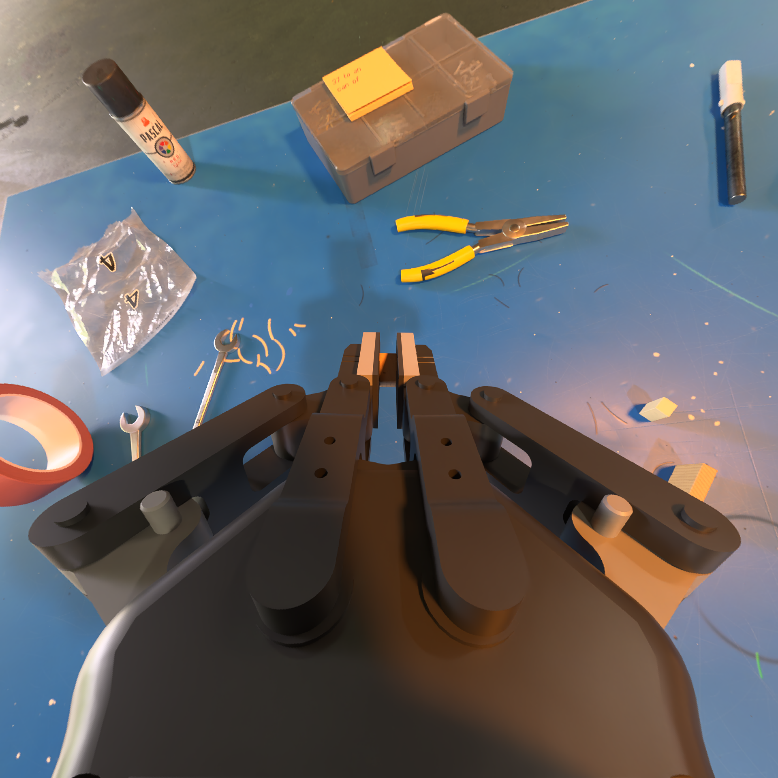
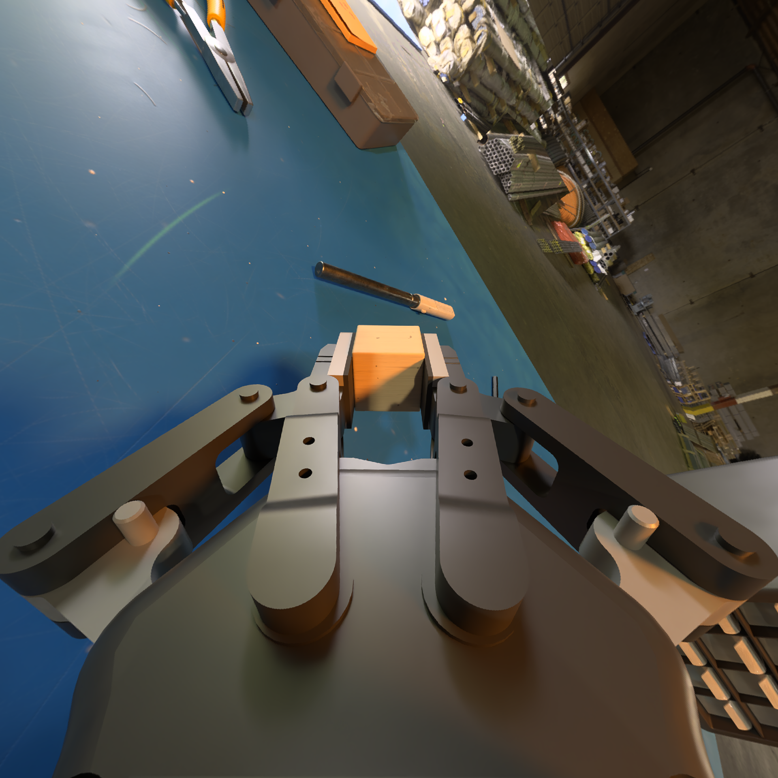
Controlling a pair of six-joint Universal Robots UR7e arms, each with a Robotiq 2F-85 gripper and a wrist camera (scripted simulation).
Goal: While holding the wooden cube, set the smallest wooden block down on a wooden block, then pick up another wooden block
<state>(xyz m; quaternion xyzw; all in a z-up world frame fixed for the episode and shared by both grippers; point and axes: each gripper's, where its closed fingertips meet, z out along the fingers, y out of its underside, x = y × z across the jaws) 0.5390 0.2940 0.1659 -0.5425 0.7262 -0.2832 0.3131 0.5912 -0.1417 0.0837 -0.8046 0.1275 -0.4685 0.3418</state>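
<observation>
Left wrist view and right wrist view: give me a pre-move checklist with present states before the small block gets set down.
1. Wooden cube clamped in the right gripper: ok.
2. Left gripper holds the smallest block, jaws nearly shut on a sliver of it: ok, barely visible.
3. Target wooden block on the mat, partly hidden by the gripper: ok.
4. Pale block lies free nearby: ok.
5. Left gripper lined up over a target: not ok.
6. Pliers away from the blocks: ok.
</observation>
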